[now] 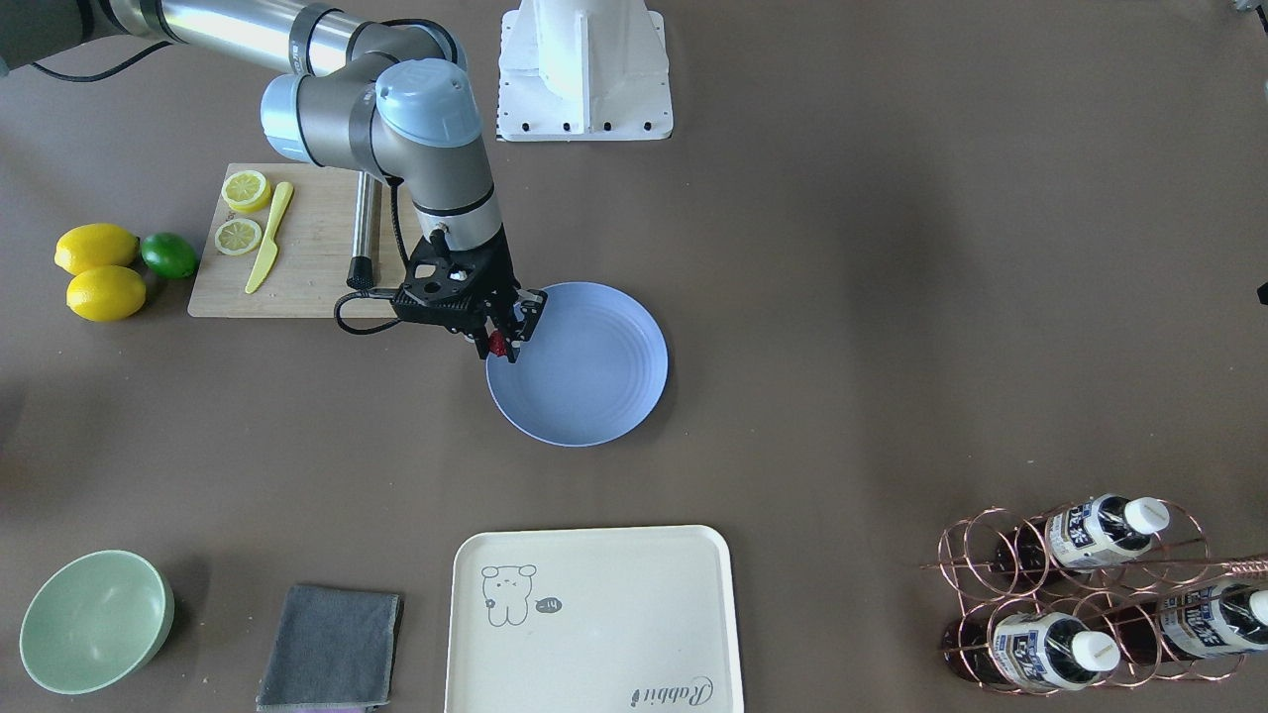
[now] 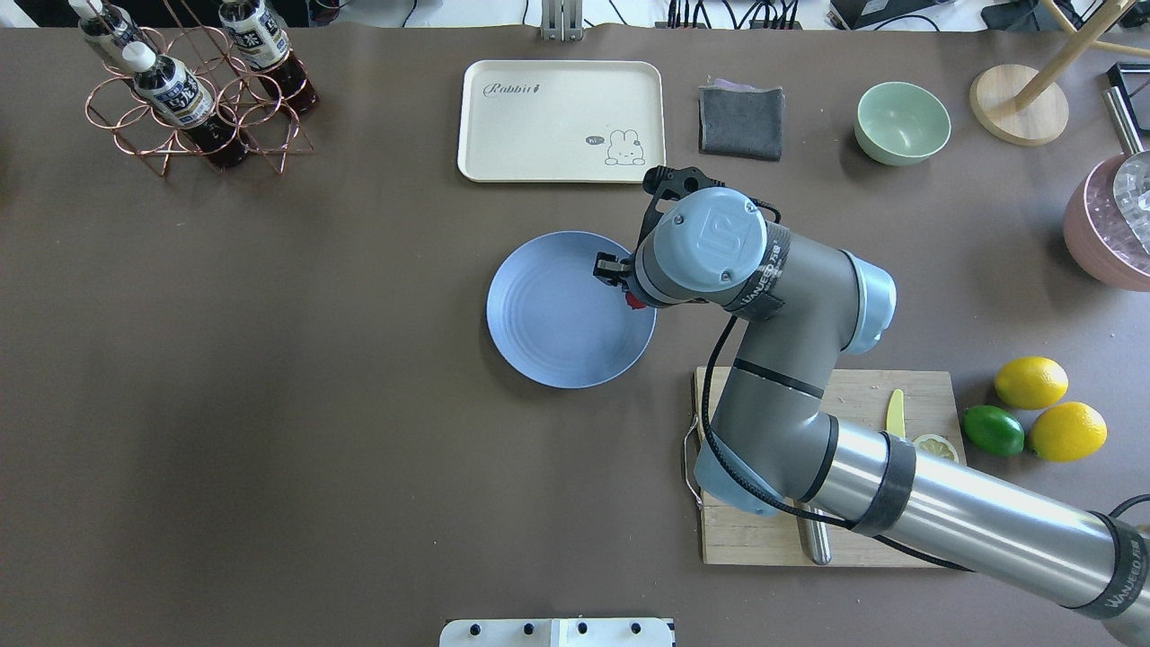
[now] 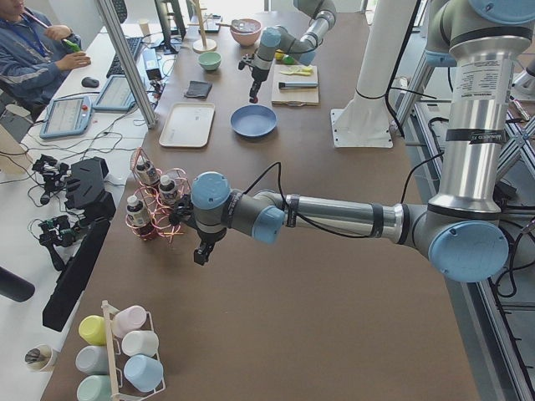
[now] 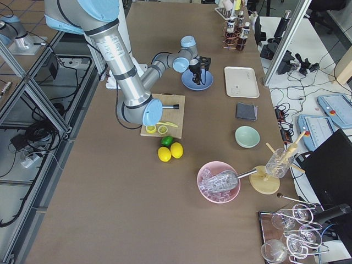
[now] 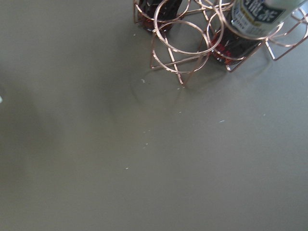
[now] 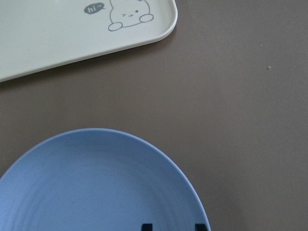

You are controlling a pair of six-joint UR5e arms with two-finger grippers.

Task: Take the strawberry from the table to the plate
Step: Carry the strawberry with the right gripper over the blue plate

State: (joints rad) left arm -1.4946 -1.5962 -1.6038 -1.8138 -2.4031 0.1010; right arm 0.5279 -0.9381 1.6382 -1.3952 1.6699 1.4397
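The dark-red strawberry (image 1: 498, 345) hangs between the fingers of my right gripper (image 1: 505, 341), which is shut on it. It is just above the rim of the light-blue plate (image 1: 594, 381) on the side nearest the cutting board. From overhead, the strawberry (image 2: 636, 301) peeks out under the wrist at the edge of the plate (image 2: 552, 328). The right wrist view shows the plate (image 6: 96, 187) and two dark fingertips (image 6: 146, 226), but no berry. My left gripper (image 3: 201, 253) hovers over the table (image 1: 842, 297) beside the bottle rack; I cannot tell if it is open.
A bamboo board (image 1: 307, 262) holds lemon slices, a yellow knife and a steel tool. Two lemons (image 1: 96, 269) and a lime (image 1: 168, 254) lie beside it. A cream tray (image 1: 594, 634), grey cloth (image 1: 332, 646), green bowl (image 1: 94, 619) and copper bottle rack (image 1: 1080, 594) line the far side.
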